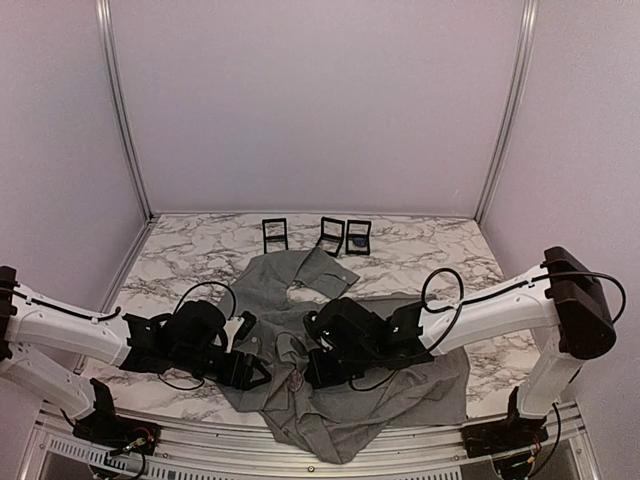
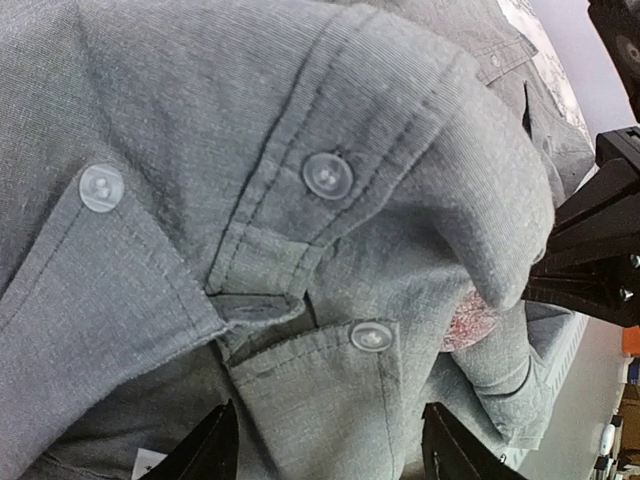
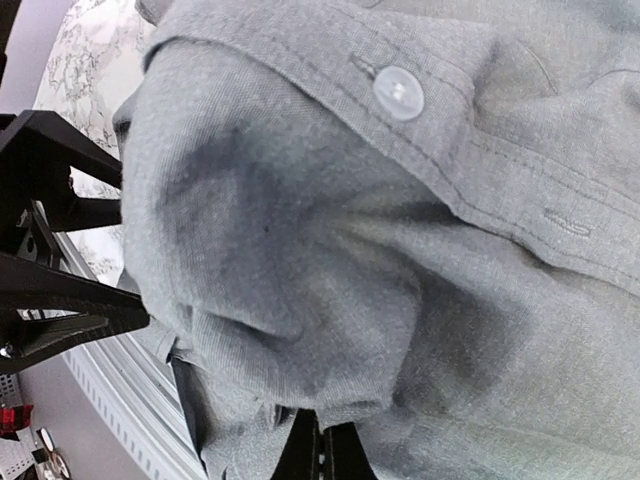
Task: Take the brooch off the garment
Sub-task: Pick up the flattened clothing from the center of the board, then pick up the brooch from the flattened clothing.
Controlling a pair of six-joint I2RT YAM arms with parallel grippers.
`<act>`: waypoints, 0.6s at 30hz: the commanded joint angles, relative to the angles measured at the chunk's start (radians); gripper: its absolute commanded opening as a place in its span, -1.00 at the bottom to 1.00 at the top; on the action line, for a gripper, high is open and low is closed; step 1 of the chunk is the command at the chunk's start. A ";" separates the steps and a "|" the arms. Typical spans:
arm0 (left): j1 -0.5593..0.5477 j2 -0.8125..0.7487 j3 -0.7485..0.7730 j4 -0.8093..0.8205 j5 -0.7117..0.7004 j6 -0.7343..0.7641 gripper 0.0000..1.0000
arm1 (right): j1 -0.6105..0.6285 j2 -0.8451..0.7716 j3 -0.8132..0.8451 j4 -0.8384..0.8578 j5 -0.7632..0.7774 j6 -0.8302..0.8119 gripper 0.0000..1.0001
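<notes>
The garment (image 1: 400, 390) lies crumpled at the near middle of the worktop (image 1: 200, 250). The left end effector (image 2: 325, 450) hovers open above it, and the right end effector (image 3: 320, 452) is closed at a fold. A pinkish speck under the fold is likely the brooch (image 2: 470, 325), so the step looks like exposing it. Next, uncover and pinch it.

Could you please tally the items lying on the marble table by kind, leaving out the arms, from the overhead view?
Grey shirt: 1
Small black stands: 3
Total: 4
</notes>
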 commanded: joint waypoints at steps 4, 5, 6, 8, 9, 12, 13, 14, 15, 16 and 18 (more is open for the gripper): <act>-0.002 0.035 -0.021 0.017 0.062 -0.037 -0.07 | 0.002 0.014 0.097 -0.028 0.037 -0.044 -1.00; -0.002 0.040 -0.021 0.014 0.060 -0.041 -0.13 | 0.000 0.016 0.105 -0.028 0.037 -0.048 -1.00; -0.002 0.042 -0.024 0.013 0.055 -0.045 -0.25 | -0.003 0.018 0.112 -0.028 0.038 -0.052 -1.00; -0.002 0.038 -0.032 0.007 0.042 -0.051 -0.48 | -0.007 0.026 0.127 -0.031 0.035 -0.062 -1.00; -0.002 0.035 -0.036 0.002 0.031 -0.054 -0.60 | -0.008 0.032 0.134 -0.035 0.034 -0.069 -1.00; 0.000 0.008 -0.040 -0.029 -0.022 -0.055 -0.89 | -0.010 0.043 0.151 -0.048 0.024 -0.085 -1.00; 0.003 -0.001 -0.039 -0.046 -0.044 -0.052 -0.96 | -0.011 0.046 0.155 -0.050 0.018 -0.090 -1.00; 0.013 -0.015 -0.038 -0.062 -0.064 -0.049 -1.00 | -0.011 0.047 0.157 -0.051 0.014 -0.095 -1.00; 0.024 -0.031 -0.037 -0.077 -0.083 -0.046 -1.00 | -0.011 0.048 0.158 -0.051 0.011 -0.100 -1.00; 0.037 -0.045 -0.037 -0.093 -0.101 -0.039 -1.00 | -0.014 0.049 0.161 -0.051 0.005 -0.104 -1.00; 0.077 -0.072 -0.034 -0.134 -0.131 -0.028 -1.00 | -0.018 0.050 0.167 -0.057 -0.002 -0.114 -1.00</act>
